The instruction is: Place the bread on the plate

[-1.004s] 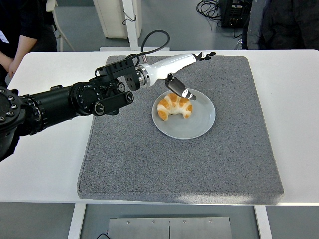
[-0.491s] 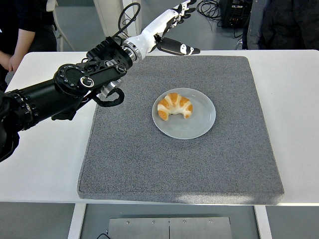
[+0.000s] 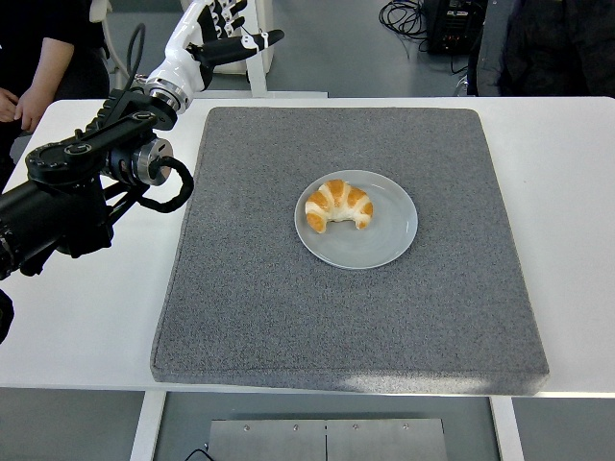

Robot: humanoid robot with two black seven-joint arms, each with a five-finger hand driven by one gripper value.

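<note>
At the far left, a person's hand point(image 3: 29, 104) is resting at the white table's point(image 3: 577, 192) far left corner, beside a dark sleeve. Just right of it, the left arm point(image 3: 86, 182) is reaching in from the left edge, its black links lying over the bare table strip between that edge and the grey mat point(image 3: 288, 317). The left hand point(image 3: 223, 31) is hanging raised beyond the table's far edge, above the mat's far left corner, with its fingers point(image 3: 259, 39) spread and relaxed, gripping nothing.

The mat is covering most of the tabletop, leaving narrow white margins on the left, right and far sides; its near edge is running close to the table's near edge. Near the mat's middle, a little toward the far side, the round grey plate point(image 3: 384, 245) is sitting flat with open mat all around it. The bread point(image 3: 337, 204), a golden croissant-shaped piece with pale stripes, is lying on the plate's far-left part, inside the rim. The mat's right edge and near edge are lying unoccupied.

At the top right, black equipment with cables point(image 3: 404, 14) is standing on the floor beside a second person in dark clothing point(image 3: 548, 48). I cannot make out any readable writing or brand marks.
</note>
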